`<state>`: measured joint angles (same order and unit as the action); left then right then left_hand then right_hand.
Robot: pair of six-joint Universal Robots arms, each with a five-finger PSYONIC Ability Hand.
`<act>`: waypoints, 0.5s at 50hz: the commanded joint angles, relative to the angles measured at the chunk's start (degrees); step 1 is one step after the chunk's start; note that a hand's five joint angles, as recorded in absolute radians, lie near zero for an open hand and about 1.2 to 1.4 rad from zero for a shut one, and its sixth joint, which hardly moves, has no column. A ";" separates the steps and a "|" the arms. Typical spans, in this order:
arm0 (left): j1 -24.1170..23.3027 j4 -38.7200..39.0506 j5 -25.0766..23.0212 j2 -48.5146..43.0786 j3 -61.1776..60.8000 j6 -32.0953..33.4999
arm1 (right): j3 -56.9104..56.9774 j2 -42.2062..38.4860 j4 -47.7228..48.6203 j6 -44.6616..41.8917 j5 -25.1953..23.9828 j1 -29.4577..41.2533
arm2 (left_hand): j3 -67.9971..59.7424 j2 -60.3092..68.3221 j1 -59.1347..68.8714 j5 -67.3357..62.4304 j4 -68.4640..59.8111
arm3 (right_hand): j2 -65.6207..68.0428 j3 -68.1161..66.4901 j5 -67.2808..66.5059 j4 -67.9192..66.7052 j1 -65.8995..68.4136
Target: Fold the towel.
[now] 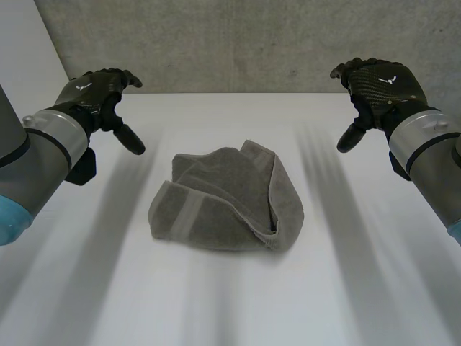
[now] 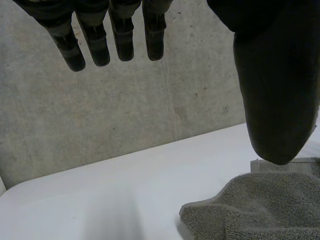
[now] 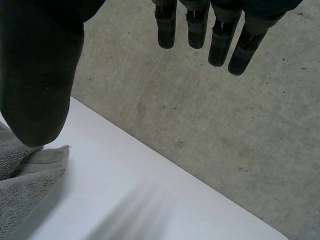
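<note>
A grey towel [image 1: 227,198] lies crumpled in a loose heap in the middle of the white table [image 1: 360,288], with one banded edge folded over at its near left. My left hand [image 1: 97,94] hovers above the table's far left, well clear of the towel, fingers straight and thumb spread, holding nothing. My right hand [image 1: 378,83] hovers at the far right in the same way, open and empty. In the left wrist view the towel [image 2: 260,210] lies below the thumb [image 2: 277,90]. In the right wrist view a towel corner [image 3: 25,185] lies under the thumb [image 3: 40,85].
A grey concrete wall [image 1: 238,36] rises right behind the table's far edge. A white panel [image 1: 25,50] stands at the far left. Bare table surrounds the towel on all sides.
</note>
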<state>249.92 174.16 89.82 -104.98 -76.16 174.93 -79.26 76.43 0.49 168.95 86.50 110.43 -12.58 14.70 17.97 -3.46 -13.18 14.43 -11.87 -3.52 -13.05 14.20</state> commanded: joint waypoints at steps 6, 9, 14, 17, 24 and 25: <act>-1.02 1.27 -1.39 -1.97 -1.36 0.23 | -0.45 -0.76 -0.14 -5.47 -10.21 -0.03 | 2.58 -3.14 -6.41 1.90 3.18 | -4.43 1.87 3.52 3.05 -4.20; -1.28 1.54 -2.37 -3.21 -1.45 0.32 | -0.72 -2.60 -0.31 -12.33 -15.83 -0.03 | 2.58 -2.97 -6.24 1.73 3.18 | -4.43 1.87 3.52 3.05 -4.20; -2.16 1.10 -7.63 -8.30 -2.68 5.13 | -0.45 -5.85 -1.19 -21.99 -16.53 0.05 | 2.58 -2.13 -5.40 0.89 3.18 | -4.43 1.87 3.52 3.05 -4.20; -2.68 1.10 -8.34 -10.84 -3.64 9.26 | 0.07 -8.93 -1.10 -25.86 -17.59 0.05 | 2.58 -1.29 -4.56 0.05 3.18 | -4.43 1.87 3.52 3.05 -4.20; -4.88 1.27 -8.17 -15.94 -3.30 13.94 | 5.34 -17.88 -0.84 -33.05 -19.34 1.02 | 2.58 -1.29 -4.56 0.05 3.18 | -4.43 1.87 3.52 3.05 -4.20; -5.06 1.27 -7.99 -17.26 -2.95 14.12 | 5.35 -17.89 -0.84 -33.07 -19.35 1.02 | 2.58 -1.29 -4.56 0.05 3.18 | -4.43 1.87 3.52 3.05 -4.20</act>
<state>246.28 175.36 81.42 -117.54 -79.68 185.80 -77.14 63.60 -0.53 139.47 68.14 110.87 -12.58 14.69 17.97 -3.46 -13.18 14.43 -11.87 -3.52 -13.05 14.20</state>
